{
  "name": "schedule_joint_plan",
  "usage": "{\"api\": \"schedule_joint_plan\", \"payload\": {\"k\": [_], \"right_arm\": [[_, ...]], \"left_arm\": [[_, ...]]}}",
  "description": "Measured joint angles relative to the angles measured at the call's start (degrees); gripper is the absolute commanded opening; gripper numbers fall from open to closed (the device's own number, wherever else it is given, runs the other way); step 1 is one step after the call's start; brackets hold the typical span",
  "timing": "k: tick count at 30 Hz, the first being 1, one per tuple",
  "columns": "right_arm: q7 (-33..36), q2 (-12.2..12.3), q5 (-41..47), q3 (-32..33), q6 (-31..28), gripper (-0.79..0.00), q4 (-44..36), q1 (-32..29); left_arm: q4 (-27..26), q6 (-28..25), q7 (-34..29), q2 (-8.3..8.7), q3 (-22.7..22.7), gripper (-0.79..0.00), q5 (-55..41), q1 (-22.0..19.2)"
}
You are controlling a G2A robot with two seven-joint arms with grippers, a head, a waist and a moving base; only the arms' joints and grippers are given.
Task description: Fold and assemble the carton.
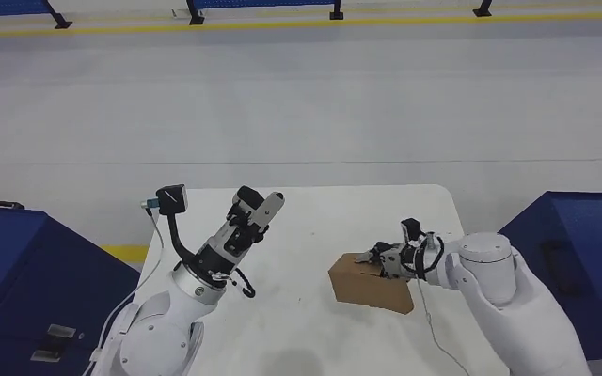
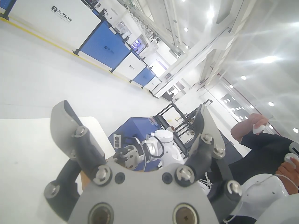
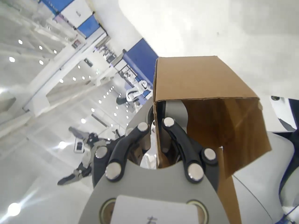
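Not much print here tbh. In the left wrist view, upper left, the big white wall panel (image 2: 42, 12) has a dark logo plus a one-word brand mark. The blue panel (image 2: 102, 50) right of it carries the same sort of mark in a dark tone. The smaller white panel (image 2: 130, 67) further along has a tiny one I can't make out. At the bottom edge of the right wrist view, a white sticker (image 3: 154, 211) on the right gripper (image 3: 158, 117) base shows one dark character, cut off.
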Motion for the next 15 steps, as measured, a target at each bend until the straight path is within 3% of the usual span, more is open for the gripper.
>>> {"api": "schedule_joint_plan", "payload": {"k": [5, 11, 12, 13, 14, 15], "right_arm": [[-21.9, 1.8, 16.2, -6.8, 0.0, -0.785, 6.0, 3.0], [-51.4, 2.3, 45.0, -17.6, 0.0, -0.785, 10.3, 13.2], [-55.4, 2.4, 49.4, -19.0, 0.0, -0.533, 10.4, 14.6], [-60.3, 2.6, 54.8, -20.7, 0.0, -0.071, 10.2, 16.5], [-63.8, 2.8, 58.5, -21.8, 0.0, 0.000, 10.1, 17.9], [-67.0, 2.9, 61.9, -22.7, 0.0, 0.000, 10.0, 19.1]], "left_arm": [[0.0, 0.0, 0.0, 0.00, 0.0, 0.000, 0.0, 0.0], [0.0, 0.0, 0.0, 0.00, 0.0, 0.000, 0.0, 0.0], [0.0, 0.0, 0.0, 0.00, 0.0, 0.000, 0.0, 0.0], [0.0, 0.0, 0.0, 0.00, 0.0, 0.000, 0.0, 0.0], [0.0, 0.0, 0.0, 0.00, 0.0, 0.000, 0.0, 0.0], [0.0, 0.0, 0.0, 0.00, 0.0, 0.000, 0.0, 0.0]]}}
